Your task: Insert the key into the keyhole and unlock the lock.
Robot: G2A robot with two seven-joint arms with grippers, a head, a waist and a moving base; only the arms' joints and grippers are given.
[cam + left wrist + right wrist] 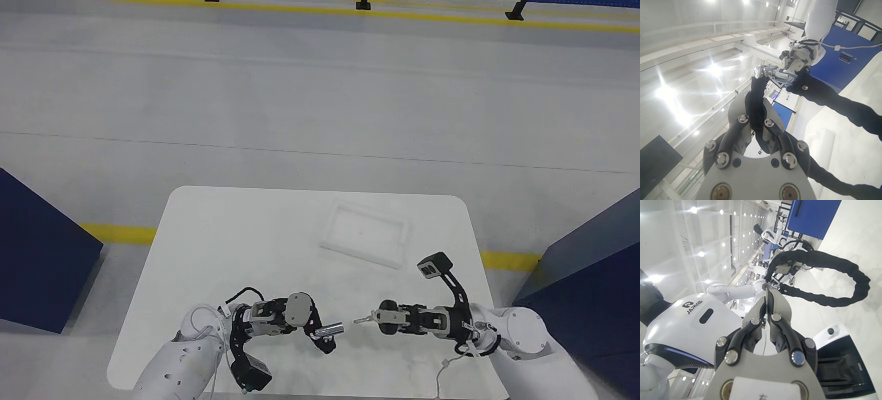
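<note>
A black fabric-covered cable lock (848, 275) hangs over the table's front, its loop drooping. My left gripper (312, 328) (757, 89) is shut on the black cable just behind the silver lock cylinder (334, 325) (780, 75). My right gripper (383, 318) (768, 298) faces it, shut on the flat metal key (364, 319) (765, 303). The key lines up with the round keyhole face (765, 287), its tip still a little short of it. It is not yet inside.
A shallow white tray (365, 236) lies at the back right of the white table (200, 260). Dark blue partitions (40, 260) stand beside both table ends. Both arms hover near the table's front edge.
</note>
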